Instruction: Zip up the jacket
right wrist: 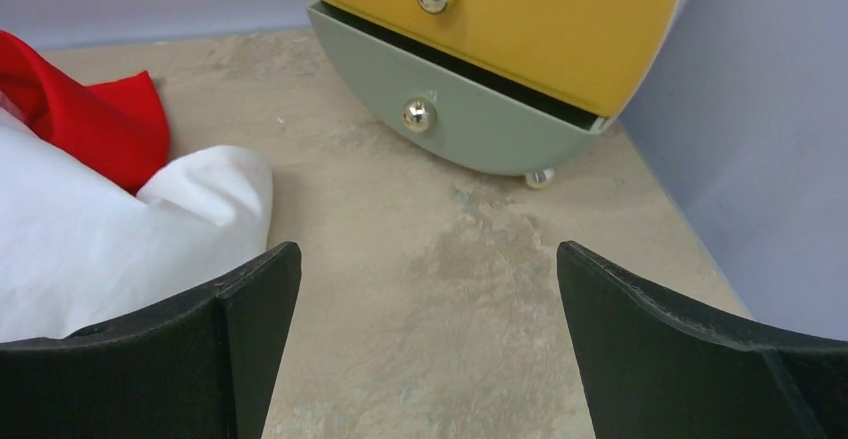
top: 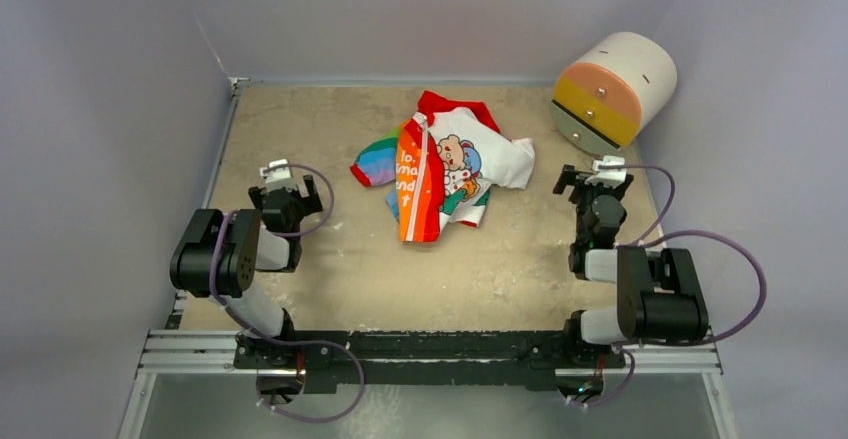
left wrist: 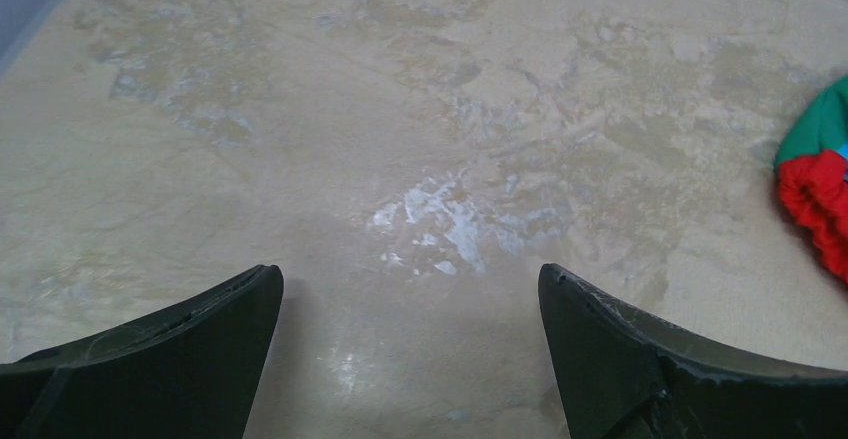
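Mottled beige table [top: 330,279], grey walls all round. Nearest the bases, the left pincer [left wrist: 410,279] stood wide open over bare tabletop, holding nothing. The right pincer [right wrist: 428,254] gaped just as wide, empty too. Between the two and a little beyond them lay the jacket [top: 440,174], crumpled and touching neither. Its orange lettered front lay nearest, the bear print on white beside it, the rainbow sleeve toward the left pincer and the red hood farthest off. Beyond the right pincer sat a round drawer unit [top: 612,89], its green drawer [right wrist: 470,129] out a crack, contents hidden.
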